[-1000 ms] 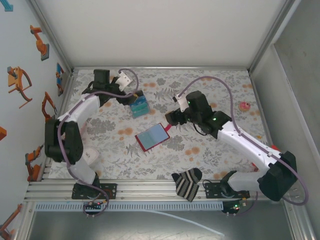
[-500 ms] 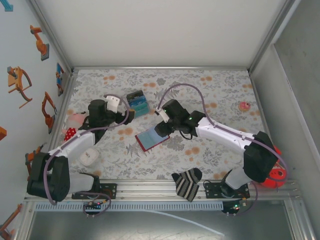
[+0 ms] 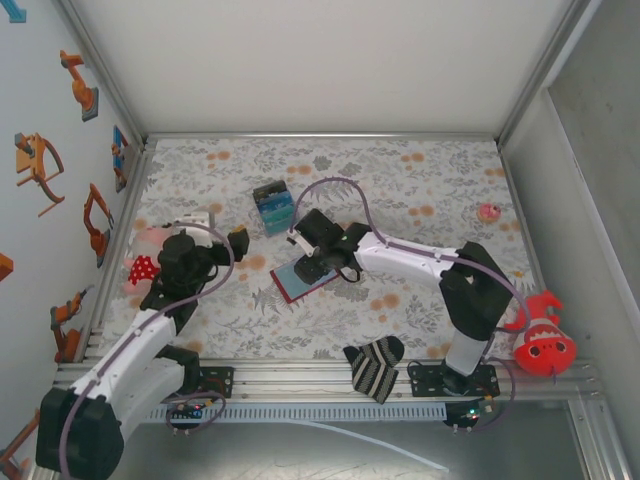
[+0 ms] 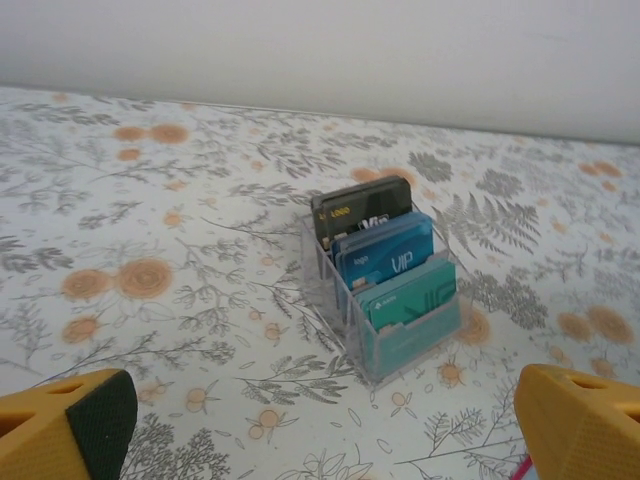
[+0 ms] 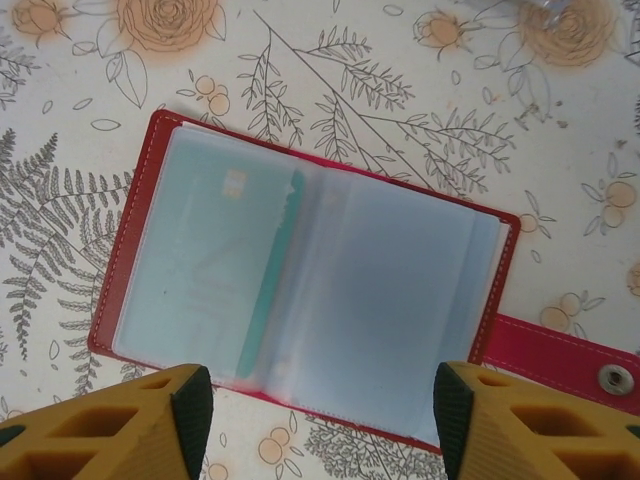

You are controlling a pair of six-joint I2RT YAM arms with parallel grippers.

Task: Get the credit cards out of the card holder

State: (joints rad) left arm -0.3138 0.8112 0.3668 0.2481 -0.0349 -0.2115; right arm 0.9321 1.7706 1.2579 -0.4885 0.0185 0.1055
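The card holder (image 5: 300, 270) lies open so we can reach its credit card (image 5: 215, 260). Our right gripper (image 5: 322, 390) hovers above, jaws apart, empty; our left gripper (image 4: 320, 415) is wide open too.

Striped sock (image 3: 375, 367), red plush (image 3: 543, 348), clear rack (image 4: 338, 300), floral tbl cloth (image 3: 420, 180)

Overhead rear overview; right wrist close above shared card holder (image 5: 300, 290).
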